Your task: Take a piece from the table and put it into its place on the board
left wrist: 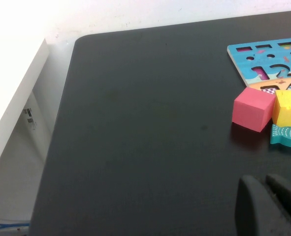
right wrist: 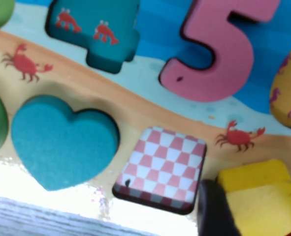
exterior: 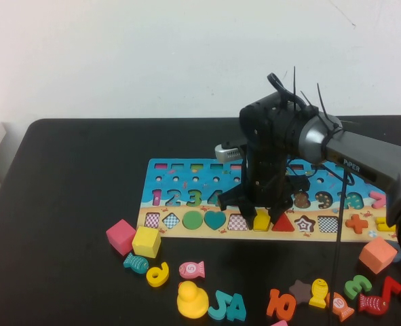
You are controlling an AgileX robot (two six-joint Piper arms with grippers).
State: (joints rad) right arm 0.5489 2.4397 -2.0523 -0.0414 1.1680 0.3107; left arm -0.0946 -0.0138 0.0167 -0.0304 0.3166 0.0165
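The right hand [exterior: 261, 216] hangs low over the near row of the puzzle board [exterior: 180, 197], at the row's middle. Between its fingers sits a yellow block [exterior: 262, 220], and in the right wrist view the same yellow block [right wrist: 256, 201] lies against one dark finger [right wrist: 211, 209], just beside the empty red-checked square recess [right wrist: 160, 167]. The hand appears open around the block, which is down at the board, in or just over the slot to the right of that checked recess; whether it is fully seated cannot be told.

Several shapes already fill their places: the green circle [exterior: 192, 219], the teal heart [exterior: 214, 219], the red triangle [exterior: 282, 222], the orange cross [exterior: 356, 223], and numbers such as the pink 5 [right wrist: 219, 44]. Checked recesses left bare show the board is only partly done.

The left hand [left wrist: 271, 206] is parked out of the high view, well away from the pink cube [left wrist: 253, 109]; its fingers look close together and hold nothing.

Judging by this, the placing step is nearly finished; what remains is to let the block settle and lift away. Many loose pieces, among them the yellow duck [exterior: 191, 300] and the yellow cube [exterior: 146, 242], wait on the near side.
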